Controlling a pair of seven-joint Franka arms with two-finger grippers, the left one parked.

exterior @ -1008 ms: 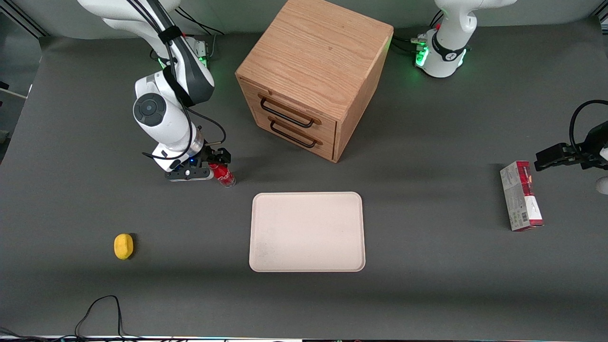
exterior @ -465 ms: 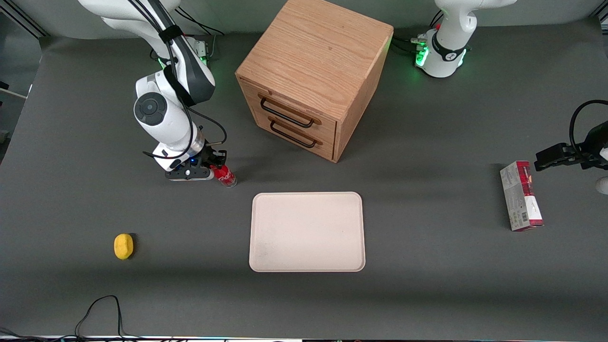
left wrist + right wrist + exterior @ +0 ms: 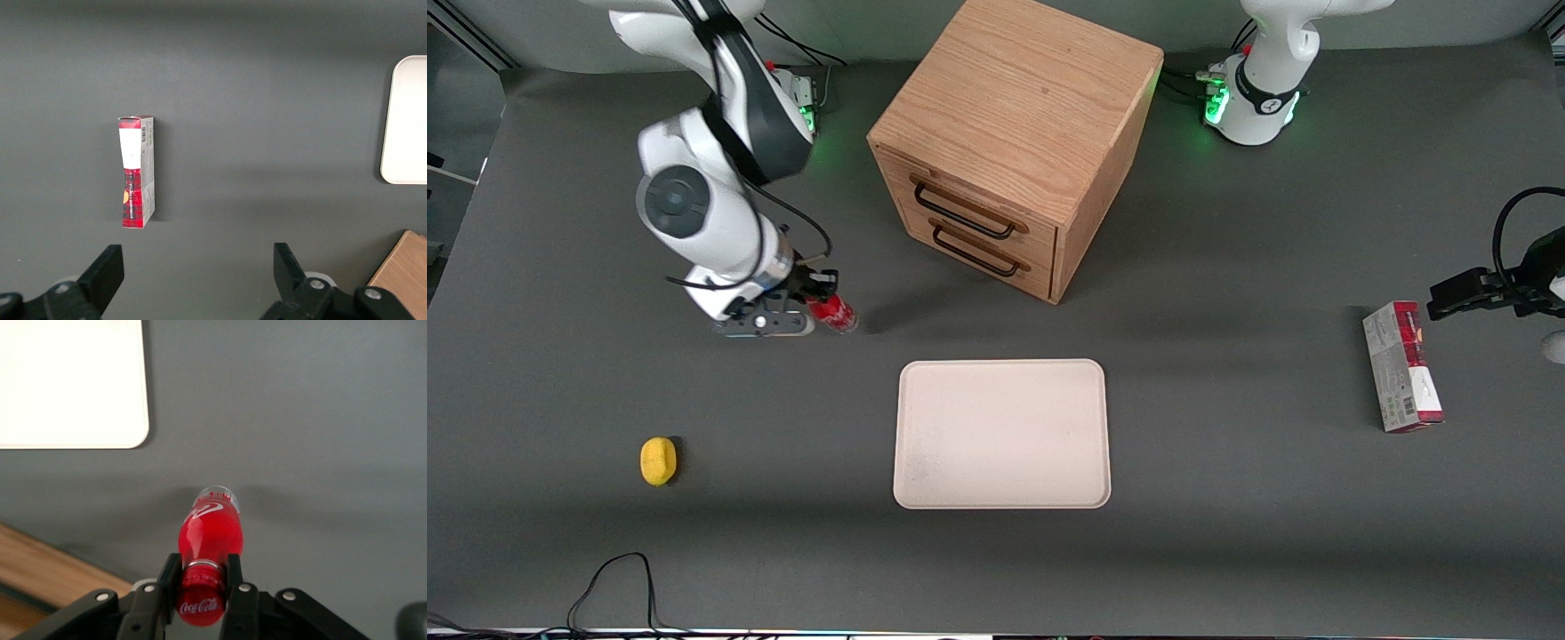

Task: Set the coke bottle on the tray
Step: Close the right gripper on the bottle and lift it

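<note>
The coke bottle is a tiny red bottle with a red cap and white lettering. My right gripper is shut on its neck and cap and holds it above the table, farther from the front camera than the tray and toward the working arm's end. In the right wrist view the bottle hangs below the gripper, both fingers pressed on the cap. The cream-white tray lies flat in the middle of the table; its corner shows in the right wrist view and its edge in the left wrist view.
A wooden two-drawer cabinet stands farther from the front camera than the tray. A yellow lemon lies toward the working arm's end. A red-and-grey carton lies toward the parked arm's end, also in the left wrist view.
My right gripper has risen with the coke bottle in it, lifting it off the table and shifting slightly toward the working arm's end. The tray has not moved.
</note>
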